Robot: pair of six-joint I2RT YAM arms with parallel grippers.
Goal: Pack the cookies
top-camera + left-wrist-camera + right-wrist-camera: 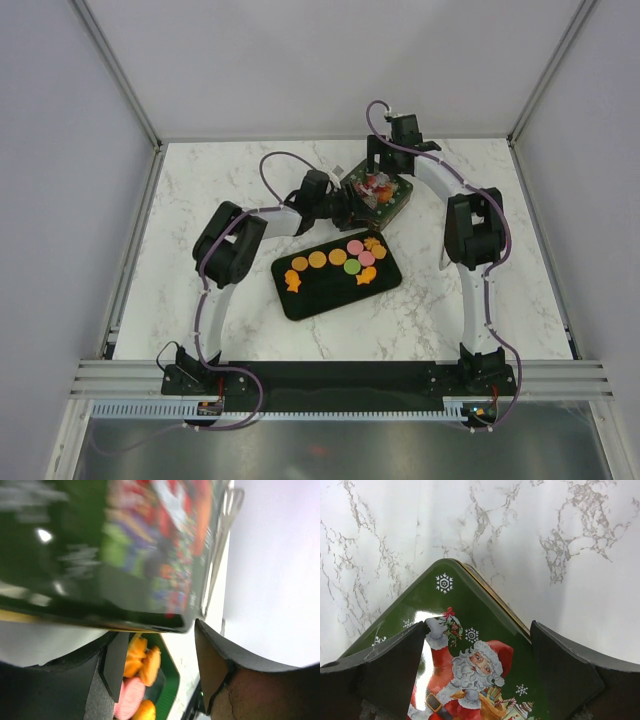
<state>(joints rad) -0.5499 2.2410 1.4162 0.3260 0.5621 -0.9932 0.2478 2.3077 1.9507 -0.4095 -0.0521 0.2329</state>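
Note:
Several cookies (345, 262), orange, pink and green, lie on a black tray (310, 295) in mid-table. Behind it stands a green Santa tin (385, 197), lid on. My left gripper (345, 205) is at the tin's left side, open. In the left wrist view the blurred tin (100, 555) fills the top just past my left gripper (160, 650), and cookies (140, 662) show through the gap between the fingers. My right gripper (380, 170) hangs over the tin's far corner. In the right wrist view it (479, 627) stands wide open astride the lid (470, 630), gripping nothing.
The marble tabletop (220, 180) is walled by white panels at the left, back and right. A black rail (340, 375) carrying both arm bases runs along the near edge. Cables loop off both arms above the table.

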